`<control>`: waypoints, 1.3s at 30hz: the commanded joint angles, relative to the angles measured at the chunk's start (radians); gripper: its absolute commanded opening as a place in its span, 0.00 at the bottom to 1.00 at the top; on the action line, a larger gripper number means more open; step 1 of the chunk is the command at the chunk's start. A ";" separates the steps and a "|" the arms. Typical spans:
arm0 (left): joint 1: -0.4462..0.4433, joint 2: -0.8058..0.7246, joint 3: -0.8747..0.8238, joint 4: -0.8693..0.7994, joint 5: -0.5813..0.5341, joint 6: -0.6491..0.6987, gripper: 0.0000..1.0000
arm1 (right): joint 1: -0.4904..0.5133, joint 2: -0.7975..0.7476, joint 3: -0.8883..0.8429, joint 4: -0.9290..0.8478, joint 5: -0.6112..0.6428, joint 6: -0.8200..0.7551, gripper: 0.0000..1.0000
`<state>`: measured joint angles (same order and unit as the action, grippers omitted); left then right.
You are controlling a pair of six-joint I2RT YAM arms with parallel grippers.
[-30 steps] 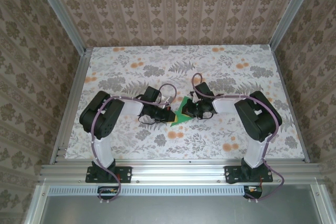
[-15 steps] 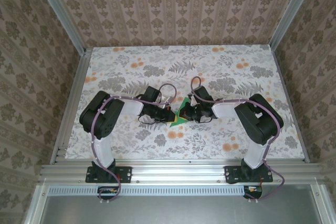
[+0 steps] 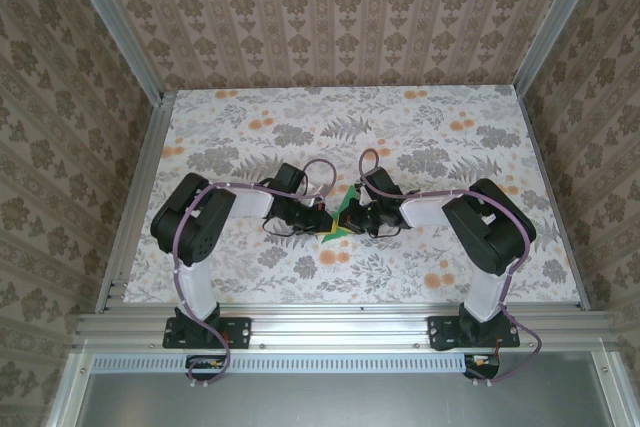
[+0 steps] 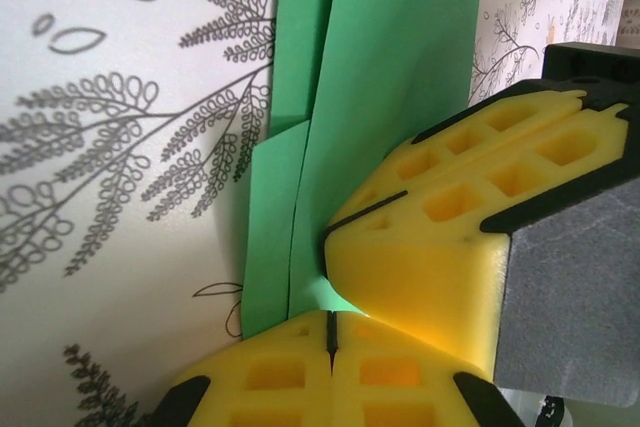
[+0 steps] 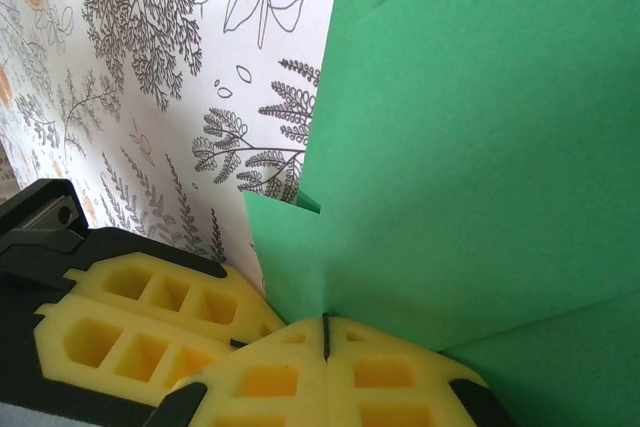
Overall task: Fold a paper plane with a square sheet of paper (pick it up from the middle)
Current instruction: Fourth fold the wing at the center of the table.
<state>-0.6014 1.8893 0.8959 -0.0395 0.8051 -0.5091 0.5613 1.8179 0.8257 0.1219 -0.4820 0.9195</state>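
Left wrist view: left gripper (image 4: 329, 331) clamped on the part-folded green paper (image 4: 390, 87); right gripper (image 5: 325, 335) likewise. Judgement: pull evenly and gently, since thin paper tears.

Floral-print tabletop (image 3: 250, 127), damask-pattern walls (image 3: 330, 7) behind and at sides, aluminium rail (image 3: 340, 325) along near edge.

Overhead from behind the bases, looking down over the whole table (image 3: 450, 147) — 2 wrist cams crammed close, facing each other, sharing the green paper (image 4: 390, 77).
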 commanded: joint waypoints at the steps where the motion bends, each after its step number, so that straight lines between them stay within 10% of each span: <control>1: 0.012 0.037 -0.024 -0.190 -0.145 0.060 0.00 | -0.002 0.031 -0.003 -0.166 0.130 -0.025 0.04; 39: -0.005 0.086 -0.042 -0.214 -0.184 0.091 0.00 | -0.435 0.069 0.126 -0.222 -0.030 -0.187 0.09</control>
<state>-0.6022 1.8961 0.9108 -0.0757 0.8001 -0.4614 0.1665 1.8679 0.9291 -0.0204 -0.5594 0.7799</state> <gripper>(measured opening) 0.049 0.093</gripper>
